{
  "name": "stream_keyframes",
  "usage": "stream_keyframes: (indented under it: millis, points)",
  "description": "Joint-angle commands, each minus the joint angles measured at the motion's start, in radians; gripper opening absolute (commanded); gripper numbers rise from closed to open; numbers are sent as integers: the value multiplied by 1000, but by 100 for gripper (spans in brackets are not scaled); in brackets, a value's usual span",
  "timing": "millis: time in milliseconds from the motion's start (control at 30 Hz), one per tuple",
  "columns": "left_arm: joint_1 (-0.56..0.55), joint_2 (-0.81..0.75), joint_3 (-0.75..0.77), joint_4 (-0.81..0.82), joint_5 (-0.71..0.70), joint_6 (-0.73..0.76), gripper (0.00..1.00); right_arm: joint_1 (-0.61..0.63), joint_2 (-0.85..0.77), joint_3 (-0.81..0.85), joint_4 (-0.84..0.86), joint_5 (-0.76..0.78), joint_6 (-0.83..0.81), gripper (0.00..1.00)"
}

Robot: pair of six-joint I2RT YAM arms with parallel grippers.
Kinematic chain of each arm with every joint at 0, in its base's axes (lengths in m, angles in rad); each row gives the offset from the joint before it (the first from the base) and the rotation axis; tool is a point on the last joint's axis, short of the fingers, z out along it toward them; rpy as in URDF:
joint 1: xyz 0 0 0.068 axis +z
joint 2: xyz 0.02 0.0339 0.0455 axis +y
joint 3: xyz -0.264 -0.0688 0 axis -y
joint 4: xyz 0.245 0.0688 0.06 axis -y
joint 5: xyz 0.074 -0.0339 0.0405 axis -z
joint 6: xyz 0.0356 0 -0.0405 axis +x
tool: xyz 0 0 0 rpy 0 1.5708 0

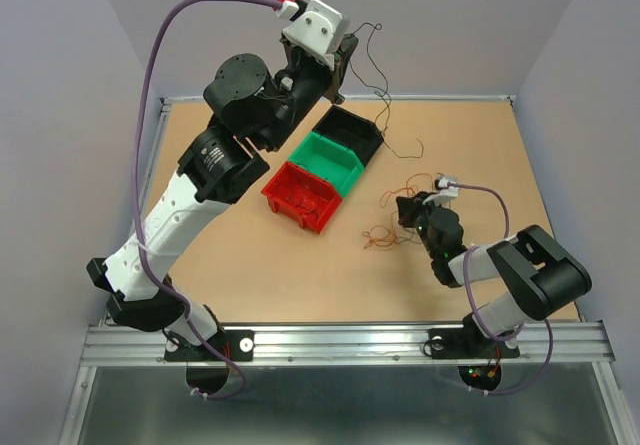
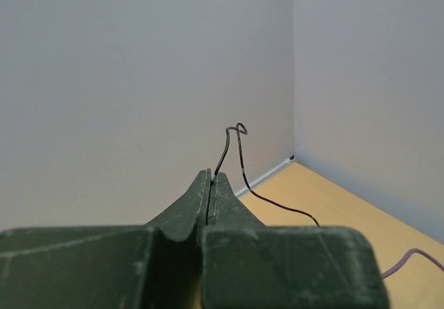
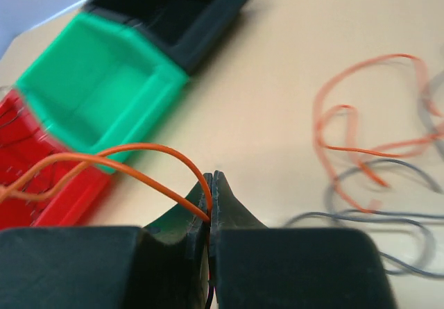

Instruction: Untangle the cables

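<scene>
The cables lie split up. My left gripper [image 1: 342, 65] is raised high near the back wall, shut [image 2: 211, 177] on one thin black wire [image 2: 241, 157]. That black wire [image 1: 383, 105] hangs down to the table to the right of the bins. My right gripper [image 1: 404, 210] is low over the table at the right and shut [image 3: 214, 178] on an orange wire [image 3: 139, 153], which loops away to the left. More orange wires [image 3: 347, 121] and grey wires [image 3: 388, 219] lie loose on the table beside it, and a small orange tangle [image 1: 380, 235] lies just left of the gripper.
Three plastic bins stand in a diagonal row mid-table: black [image 1: 352, 130], green [image 1: 325, 160] and red [image 1: 300, 195]. The red one has thin wires in it. Grey walls close in the table [image 1: 250, 255] on three sides. Purple arm cables arc over both arms.
</scene>
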Motion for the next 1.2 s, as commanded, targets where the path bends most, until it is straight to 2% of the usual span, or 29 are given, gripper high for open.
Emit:
stream_keyframes:
  millis: [0,67,133,167,200,233,300,600,833,1033,1167]
  points:
    - [1,-26,3,72,-39,34,0,-114,-7,-58,71,80,148,1]
    - [1,-13,-4,73,-39,42,0,-137,-18,-68,67,82,170,2]
    - [3,-13,-56,105,-56,43,0,-151,-35,-82,64,106,185,32]
    - [9,-17,-90,130,-62,49,0,-151,-61,-89,55,118,187,50]
    - [10,-19,-151,153,-67,53,0,-151,-73,-98,50,126,190,80]
    - [15,-14,-173,180,-70,56,0,-151,-95,-103,44,134,190,88]
    - [32,7,-210,193,-68,56,0,-151,-155,-106,13,132,182,96]
    - [171,61,-308,259,43,10,0,-151,-392,-79,-149,77,129,98]
    - [233,-19,-438,278,162,-20,0,-151,-443,-16,-231,25,92,98]
    - [236,-177,-641,311,211,-24,0,-151,-449,64,-246,-142,37,97]
    - [237,-278,-759,297,197,-46,0,-151,-442,110,-243,-341,23,97]
